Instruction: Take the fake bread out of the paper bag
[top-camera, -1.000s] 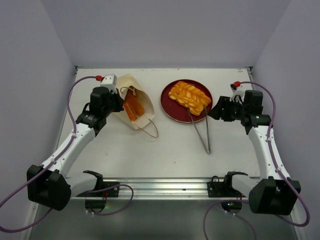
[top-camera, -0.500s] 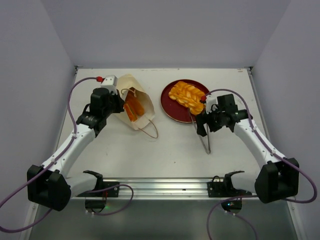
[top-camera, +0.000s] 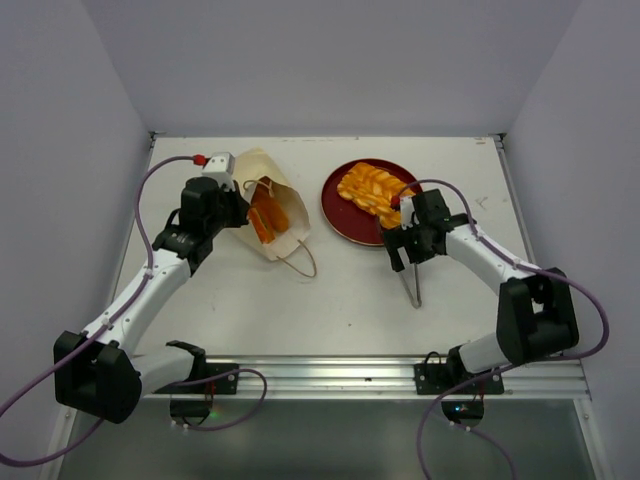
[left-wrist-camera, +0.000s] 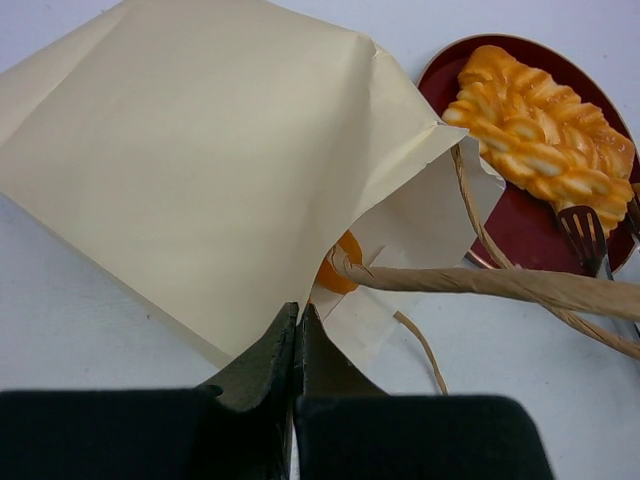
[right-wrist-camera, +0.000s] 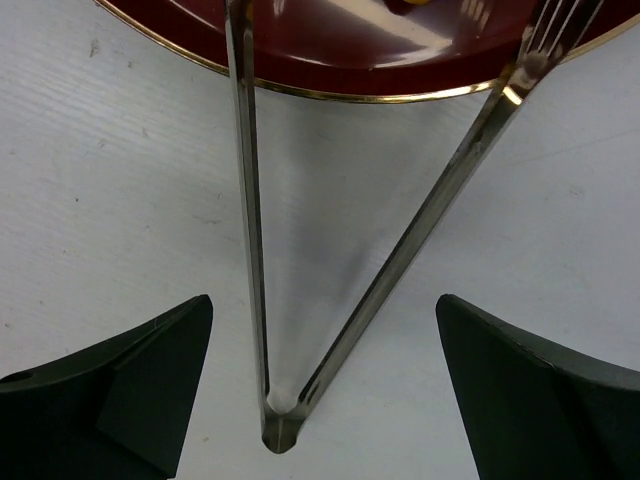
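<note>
One paper bag, two toy breads, one plate, one tongs

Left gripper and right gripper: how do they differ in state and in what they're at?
The left gripper is shut, pinching the paper bag by its edge; the right gripper is open, gripping nothing. The left gripper sits at the bag's mouth; the right gripper straddles the hinge end of the metal tongs, just short of the red plate. Only the right gripper is low over the table.

The cream paper bag lies on its side on the tabletop, mouth open, an orange roll inside; braided orange bread rests on the red plate.
</note>
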